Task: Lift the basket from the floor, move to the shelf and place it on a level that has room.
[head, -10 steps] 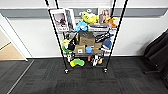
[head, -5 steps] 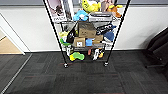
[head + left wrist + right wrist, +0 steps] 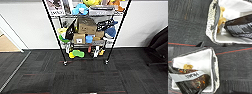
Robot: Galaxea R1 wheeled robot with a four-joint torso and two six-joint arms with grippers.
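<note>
Left wrist view: basket point(image 3: 211, 23) close up over dark carpet point(image 3: 186, 21), cream woven wall with black dots, dark loop handle point(image 3: 216, 16) on its end, white lining inside, a tan soft item point(image 3: 221, 20) and a dark printed bag point(image 3: 239, 26) in it; red line point(image 3: 179, 44) on the carpet nearby. Left pincer state: fully open. Right wrist view: same basket point(image 3: 216, 72) from the other end, dark handle point(image 3: 214, 69) on the rim, dark bag with a white "Huel" band point(image 3: 191, 76) lying across the inside, tan item point(image 3: 188, 66) behind it against the white lining, carpet with a red line point(image 3: 233, 51) beside. Right pincer state: fully open too. Head view: dark carpet point(image 3: 82, 77) in front, then the shelf point(image 3: 85, 32), black wire rack on casters against a white wall point(image 3: 27, 25). Its tiers are crowded: cardboard boxes point(image 3: 85, 26), green and yellow toys point(image 3: 76, 53) low down, blue plush point(image 3: 80, 9) and pictures point(image 3: 56, 6) higher. Dark chair point(image 3: 158, 47) at far right.
</note>
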